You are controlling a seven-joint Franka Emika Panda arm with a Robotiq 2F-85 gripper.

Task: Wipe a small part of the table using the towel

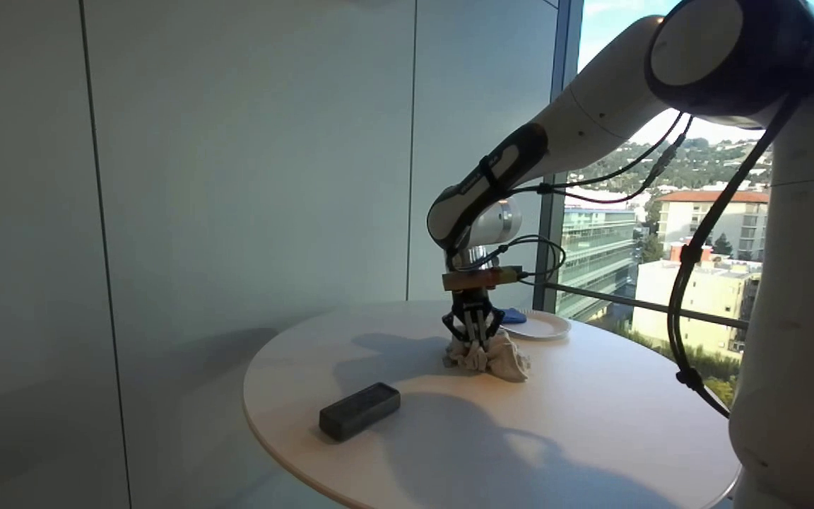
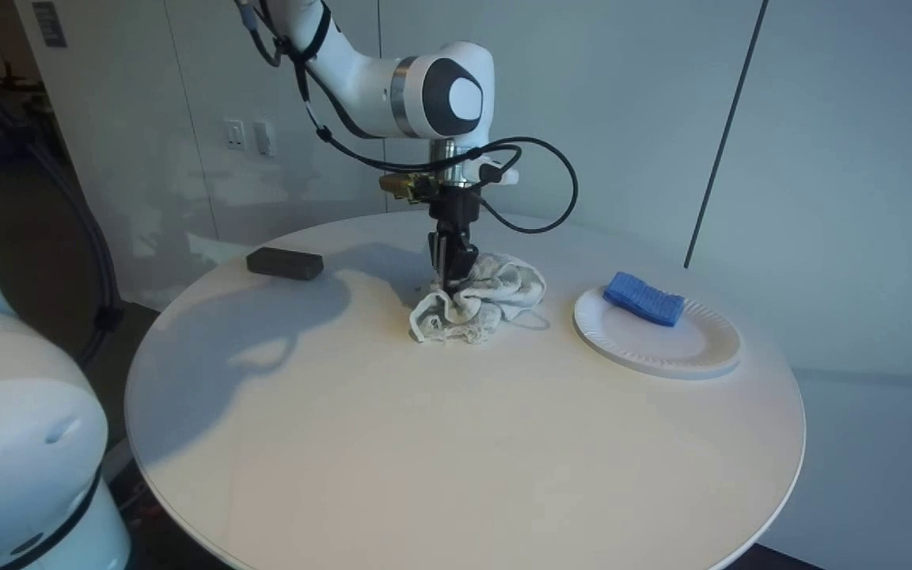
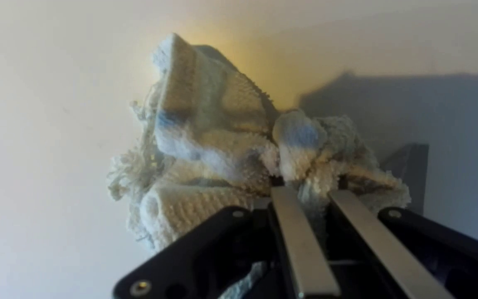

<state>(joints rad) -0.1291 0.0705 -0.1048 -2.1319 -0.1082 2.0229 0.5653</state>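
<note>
Pale wall (image 1: 251, 155) beside bright window (image 1: 651, 237)

Tally: four kinds of item on one round white table (image 2: 495, 459).
One crumpled off-white terry towel (image 2: 507, 289), centre in an exterior view; one dark grey oblong block (image 1: 360, 411), lower middle in an exterior view; one blue rectangular pad (image 2: 644, 299), right side in an exterior view; at least one round white plate with fluted rim (image 2: 662, 344), single or stack unclear. Also one white robot arm (image 1: 594, 106), one black gripper (image 3: 313, 193), two silver-faced fingers (image 3: 303, 245), lower right of the wrist view. Two small white rectangular wall plates (image 2: 234, 134), upper left in an exterior view.
</note>
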